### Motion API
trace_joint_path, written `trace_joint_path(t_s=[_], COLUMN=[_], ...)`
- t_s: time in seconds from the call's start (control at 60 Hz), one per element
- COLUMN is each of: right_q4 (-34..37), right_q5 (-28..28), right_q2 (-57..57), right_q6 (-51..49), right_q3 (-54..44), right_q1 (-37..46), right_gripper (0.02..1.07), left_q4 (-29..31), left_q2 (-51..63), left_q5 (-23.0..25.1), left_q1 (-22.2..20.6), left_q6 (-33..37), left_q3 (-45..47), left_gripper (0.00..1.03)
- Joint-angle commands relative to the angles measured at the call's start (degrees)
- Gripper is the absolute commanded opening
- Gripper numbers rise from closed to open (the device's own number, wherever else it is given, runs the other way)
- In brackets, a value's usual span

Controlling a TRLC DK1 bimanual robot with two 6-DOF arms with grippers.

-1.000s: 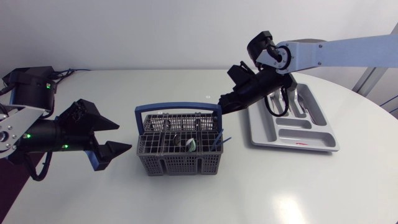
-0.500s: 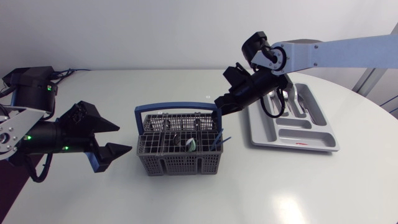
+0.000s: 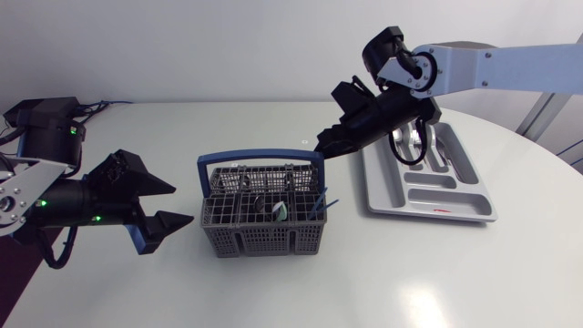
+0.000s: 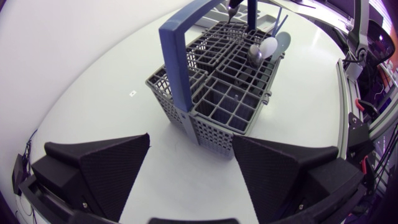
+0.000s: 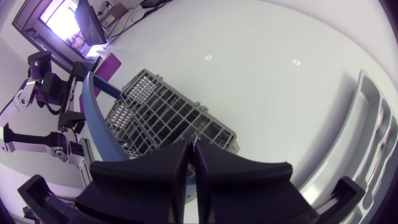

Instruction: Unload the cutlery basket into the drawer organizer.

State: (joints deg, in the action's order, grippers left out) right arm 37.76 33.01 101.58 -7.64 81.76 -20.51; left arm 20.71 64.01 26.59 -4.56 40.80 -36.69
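Since the earlier frames, the right arm (image 3: 492, 73) is seen lifted a little at its wrist and drawn slightly back toward the drawer organizer (image 3: 439, 197), while its tip is kept near the same spot and the left arm is left as it was. The right pincer (image 3: 324, 146) is held narrow, its fingers pressed almost together with nothing seen between them, just above the far right end of the blue handle (image 3: 260, 159) of the cutlery basket (image 3: 264, 242). The basket is set on the table (image 3: 273, 292) between the two arms, with a few pieces of cutlery (image 3: 278, 211) standing in its right-hand compartments. The left pincer (image 3: 182, 202) is spread wide, just beside the basket's left end and apart from it. The organizer is placed on the table to the right of the basket, apart from it.
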Motion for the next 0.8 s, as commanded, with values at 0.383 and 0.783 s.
trace_joint_path(t_s=[0.383, 0.783], right_q4=[3.29, 5.48], right_q5=[2.84, 2.76], right_q2=[-6.22, -11.58], right_q6=[1.31, 1.05], right_q3=[0.16, -0.19], right_q1=[0.83, 1.88], right_gripper=[0.08, 0.08], left_q4=[0.3, 0.38], left_q2=[-2.31, -3.01], left_q5=[0.57, 0.48], left_q1=[-0.72, -1.95], left_q6=[0.95, 0.25], left_q3=[1.88, 1.79], left_gripper=[0.98, 0.98])
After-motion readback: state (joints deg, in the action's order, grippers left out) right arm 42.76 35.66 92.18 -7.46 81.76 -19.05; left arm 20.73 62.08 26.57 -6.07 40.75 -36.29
